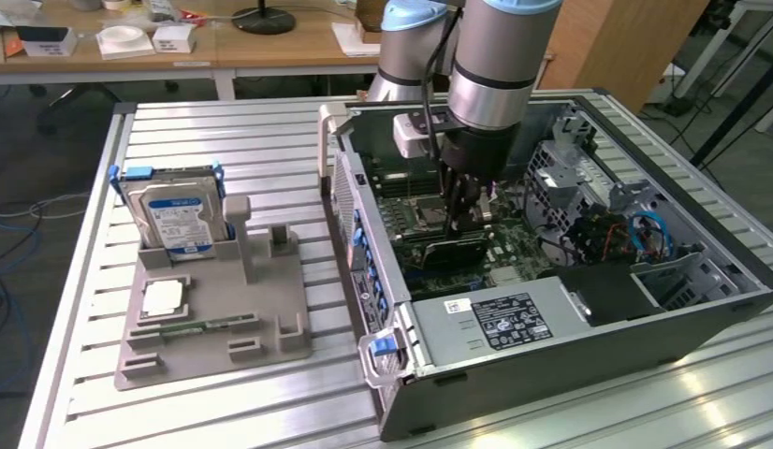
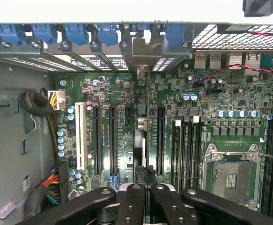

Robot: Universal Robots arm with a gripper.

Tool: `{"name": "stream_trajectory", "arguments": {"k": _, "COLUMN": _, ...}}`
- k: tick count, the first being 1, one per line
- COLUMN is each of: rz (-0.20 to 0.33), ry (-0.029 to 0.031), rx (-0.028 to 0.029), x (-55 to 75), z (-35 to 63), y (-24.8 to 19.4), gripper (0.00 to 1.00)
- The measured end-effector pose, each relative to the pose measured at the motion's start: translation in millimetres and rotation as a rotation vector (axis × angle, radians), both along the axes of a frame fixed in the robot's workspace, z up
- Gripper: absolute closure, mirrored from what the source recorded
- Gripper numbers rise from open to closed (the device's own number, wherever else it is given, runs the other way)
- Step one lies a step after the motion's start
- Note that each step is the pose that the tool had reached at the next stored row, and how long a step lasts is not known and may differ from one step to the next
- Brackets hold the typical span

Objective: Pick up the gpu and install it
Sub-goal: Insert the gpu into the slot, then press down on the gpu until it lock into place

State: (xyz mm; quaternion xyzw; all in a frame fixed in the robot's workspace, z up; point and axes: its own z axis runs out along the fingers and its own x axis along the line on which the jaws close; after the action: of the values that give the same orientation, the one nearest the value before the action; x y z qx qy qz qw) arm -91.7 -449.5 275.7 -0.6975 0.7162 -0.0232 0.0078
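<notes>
Outside first: on the exterior view I see the arm reaching down into the open computer case (image 1: 686, 309), which lies on its side on the slatted aluminium table (image 1: 237, 131). My gripper (image 1: 461, 221) sits low over the motherboard (image 1: 517, 248), fingers drawn together just above the top edge of the gpu (image 1: 456, 247), a dark card standing on edge among the slots, just beside the CPU socket area. To the exterior view's left of the case, a grey parts holder (image 1: 206, 323) carries a hard drive (image 1: 174, 217) standing upright in a blue caddy and a small green memory stick (image 1: 193, 327) lying flat; the two are apart from one another.

Wrist view: the gripper's black fingers (image 2: 132, 201) meet just above the thin upper edge of the gpu (image 2: 147, 126), seen edge-on as a narrow dark line running towards the rear bracket openings. Its silver end bracket (image 2: 147, 52) lies at the blue slot latches (image 2: 75, 33). Empty black expansion slots (image 2: 112, 140) flank the card on both sides. I cannot tell whether the card is fully seated.
</notes>
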Motion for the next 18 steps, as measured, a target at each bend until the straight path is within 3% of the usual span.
{"name": "stream_trajectory", "arguments": {"k": 18, "rz": 0.000, "ry": -0.0003, "rx": -0.0004, "x": -0.9, "z": -0.5, "y": 0.0, "gripper": 0.89}}
